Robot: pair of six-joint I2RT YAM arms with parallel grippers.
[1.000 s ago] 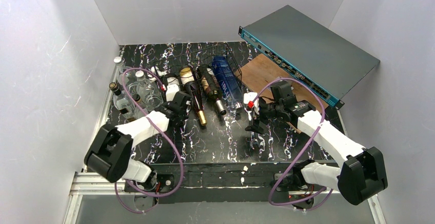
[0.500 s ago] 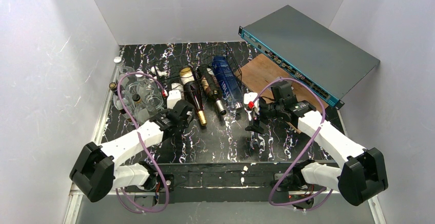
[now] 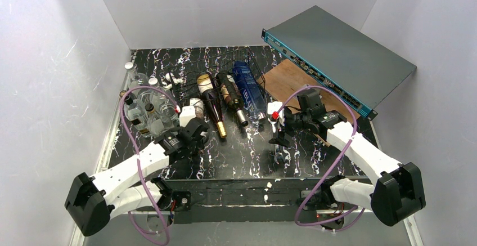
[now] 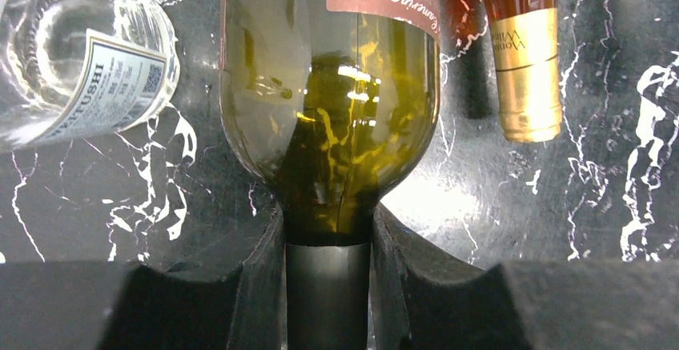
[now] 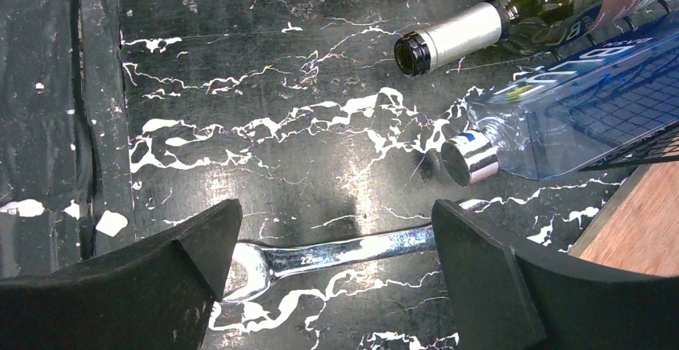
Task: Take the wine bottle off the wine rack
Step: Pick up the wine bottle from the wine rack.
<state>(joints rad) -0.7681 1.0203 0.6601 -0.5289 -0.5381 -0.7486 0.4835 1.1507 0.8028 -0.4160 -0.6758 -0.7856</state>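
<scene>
- Drawn back toward the near edge over the past second, the left claw (image 3: 194,123) has brought the green wine bottle (image 4: 330,126) with it, its elbow swinging low and outward. The right arm has not shifted.
- Left claw is clamped on the bottle's dark-capped neck, one finger (image 4: 256,286) on either side. It is the narrowest part and the end facing the arms, so the bottle can be slid out lengthwise rather than lifted.
- Straight ahead of that claw, the bottle's shoulder and pink label run away from it. Marbled table (image 4: 608,166) shows beneath the shoulder, with no wire there.
- Beyond the claw, toward the back wall, lies the wine rack (image 3: 257,72), a low black wire frame. Whether the bottle's base rests in a cradle cannot be told.
- Ahead and left of the claw lies a clear bottle (image 4: 80,62); ahead and right, close beside the held bottle, the gold-foil neck (image 4: 524,70) of a dark one. With so little room sideways, a straight pull looks the sensible choice.
- Right claw (image 3: 278,128) hovers with fingers spread wide and nothing between them, a wrench (image 5: 336,254) directly below. Ahead of it lie a white-foil neck (image 5: 456,42) and a blue bottle (image 5: 576,118).
- Extraction appears under way; what remains is judged to be clearing the rack fully and setting the bottle down near the claw.
</scene>
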